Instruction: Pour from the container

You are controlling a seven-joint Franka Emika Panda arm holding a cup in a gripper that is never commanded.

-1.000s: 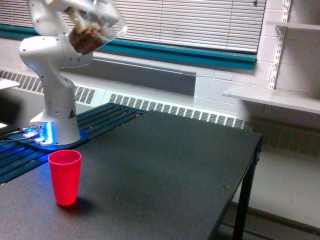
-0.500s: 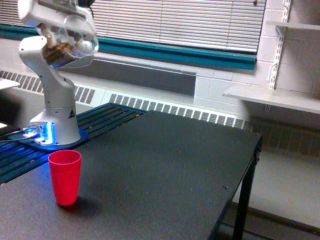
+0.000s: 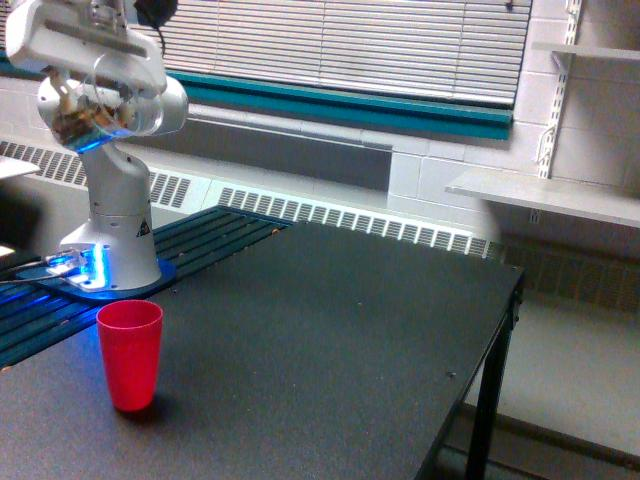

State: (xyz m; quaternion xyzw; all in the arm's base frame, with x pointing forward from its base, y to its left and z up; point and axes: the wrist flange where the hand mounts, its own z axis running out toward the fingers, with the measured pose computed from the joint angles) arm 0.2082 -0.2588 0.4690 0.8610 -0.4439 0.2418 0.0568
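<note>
The clear plastic jar [image 3: 98,100] hangs high at the exterior view's upper left, tilted, with brown nuts gathered in its lower left part. My gripper [image 3: 92,45] is shut on the jar from above; its fingers are mostly hidden by the white hand and the jar. A red plastic cup [image 3: 130,353] stands upright on the black table [image 3: 330,340] near the front left, well below the jar and slightly to its right.
The arm's white base [image 3: 110,250] with a blue light stands on slatted black rails at the left, just behind the cup. The table's right edge [image 3: 500,340] drops to the floor. Window blinds and a radiator line the back wall; shelves hang at the right.
The gripper and jar have swung toward the exterior view's left and slightly down, and the jar's tilt has changed so the nuts now sit at its lower left. The red cup has not moved.
</note>
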